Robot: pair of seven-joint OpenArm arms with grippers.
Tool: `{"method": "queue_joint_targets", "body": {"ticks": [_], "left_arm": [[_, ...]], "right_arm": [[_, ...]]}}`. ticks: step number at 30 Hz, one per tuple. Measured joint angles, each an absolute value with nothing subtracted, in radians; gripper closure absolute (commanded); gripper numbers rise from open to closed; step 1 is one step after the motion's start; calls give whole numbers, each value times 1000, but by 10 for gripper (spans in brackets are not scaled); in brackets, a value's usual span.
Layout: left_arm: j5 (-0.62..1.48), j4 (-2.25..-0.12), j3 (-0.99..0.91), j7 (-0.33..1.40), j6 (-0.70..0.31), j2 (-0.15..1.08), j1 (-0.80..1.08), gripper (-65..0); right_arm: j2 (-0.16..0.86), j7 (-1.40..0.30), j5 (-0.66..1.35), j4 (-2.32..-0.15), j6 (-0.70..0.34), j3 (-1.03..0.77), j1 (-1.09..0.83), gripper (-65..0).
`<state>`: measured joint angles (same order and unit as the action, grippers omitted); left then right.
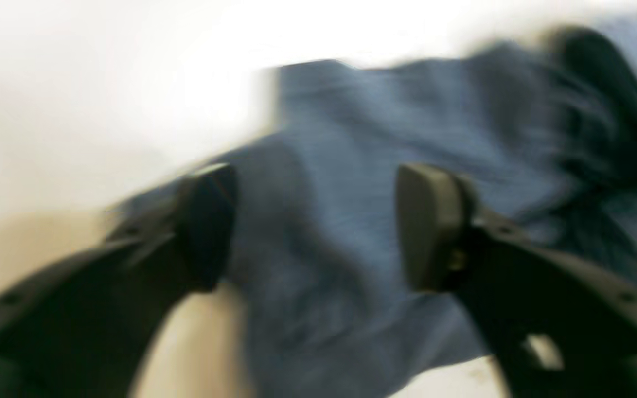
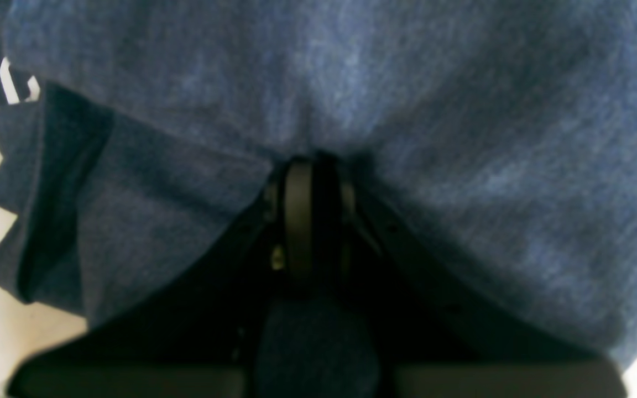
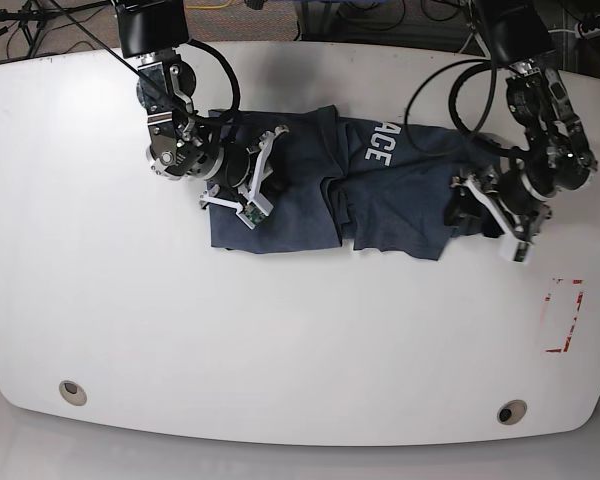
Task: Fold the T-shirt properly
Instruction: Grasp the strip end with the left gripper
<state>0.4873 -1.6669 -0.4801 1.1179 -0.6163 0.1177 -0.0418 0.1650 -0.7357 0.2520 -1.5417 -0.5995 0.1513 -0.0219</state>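
The dark navy T-shirt (image 3: 380,190) lies crumpled and partly folded over itself on the far middle of the white table (image 3: 280,330), white letters facing up near its far edge. My right gripper (image 3: 272,150) sits over the shirt's left part. In the right wrist view this gripper (image 2: 307,166) is shut, pinching a fold of the T-shirt (image 2: 434,110). My left gripper (image 3: 458,208) is at the shirt's right edge. The left wrist view is blurred and shows that gripper (image 1: 318,221) open, its dark fingers spread wide over the blue T-shirt (image 1: 351,138).
A red outlined rectangle (image 3: 563,315) is marked near the table's right edge. Two round holes (image 3: 72,392) (image 3: 512,411) sit near the front edge. Cables and stands crowd the space behind the table.
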Motion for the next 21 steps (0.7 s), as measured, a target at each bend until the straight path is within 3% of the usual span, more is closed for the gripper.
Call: {"method": "queue_joint_targets", "body": {"ticks": [6,11,21], "left_arm": [[564,-1575,-595,1209,-614,165,-65,-532],[716,-1435,-591,1211,-615,220,-70,-532],[824,-1202,-600,1180,-623,278,-73,-532]], "right_arm": [[166,-732,252,-1542,-599,151,-28,-54],[165,-726,252,-1542,-599,152,-31,-54],[164,-727,252,-1542,-599,151,-31,-52]]}}
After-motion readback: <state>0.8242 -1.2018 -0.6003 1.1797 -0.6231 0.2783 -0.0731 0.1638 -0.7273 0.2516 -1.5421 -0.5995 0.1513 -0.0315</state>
